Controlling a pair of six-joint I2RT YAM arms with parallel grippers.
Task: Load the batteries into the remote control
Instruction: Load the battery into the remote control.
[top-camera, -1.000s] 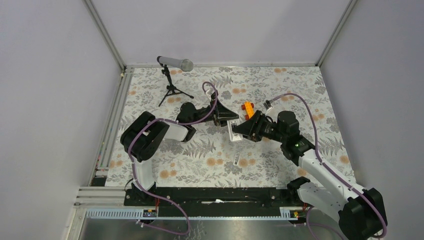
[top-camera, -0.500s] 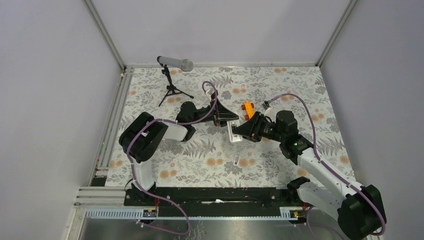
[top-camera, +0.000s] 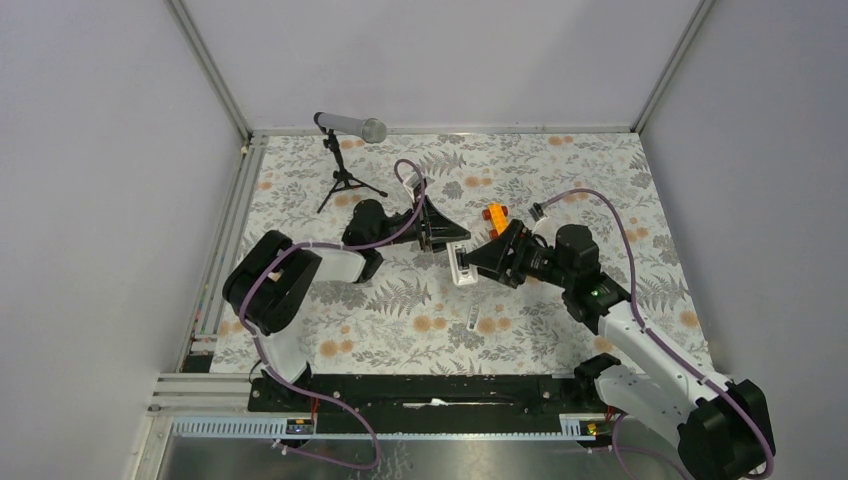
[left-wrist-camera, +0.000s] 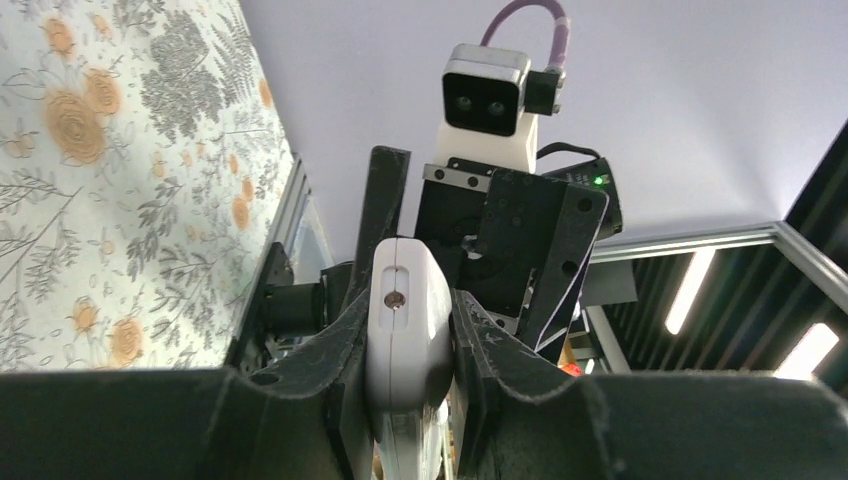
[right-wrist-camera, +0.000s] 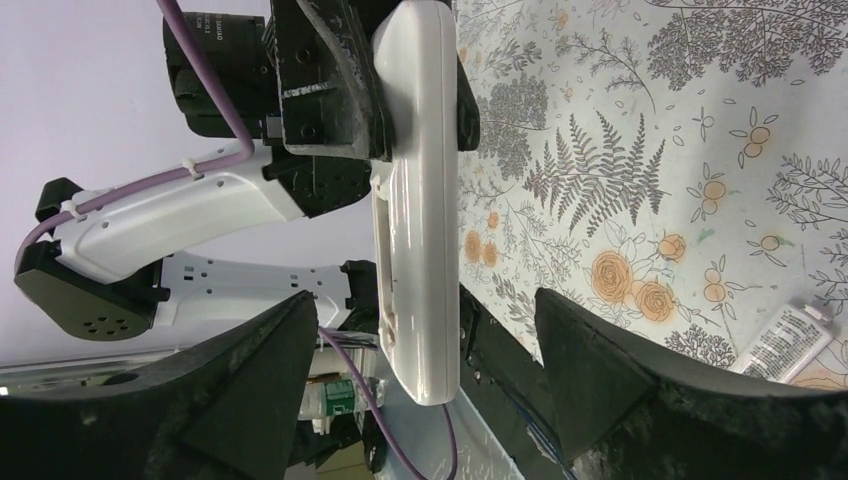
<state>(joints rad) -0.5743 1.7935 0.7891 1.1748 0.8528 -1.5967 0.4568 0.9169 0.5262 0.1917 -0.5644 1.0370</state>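
Observation:
The remote control (right-wrist-camera: 420, 200) is a slim white bar held off the floral mat. My left gripper (left-wrist-camera: 410, 350) is shut on one end of it, a finger pressing each long side. In the top view the remote control (top-camera: 462, 265) hangs between the two arms, left gripper (top-camera: 443, 237) behind it. My right gripper (right-wrist-camera: 425, 300) stands open around the free end, its fingers (right-wrist-camera: 590, 370) well apart from the white body and holding nothing. The right gripper (top-camera: 483, 262) faces the left one. The batteries are out of view.
An orange toy car (top-camera: 494, 215) lies just behind the right gripper. A small flat white printed piece (top-camera: 472, 318) (right-wrist-camera: 790, 340) lies on the mat nearer the arm bases. A microphone on a tripod (top-camera: 345, 130) stands at the back left.
My right gripper has opened wide off the remote's end. The left arm has shifted slightly left and back, still shut on the remote.

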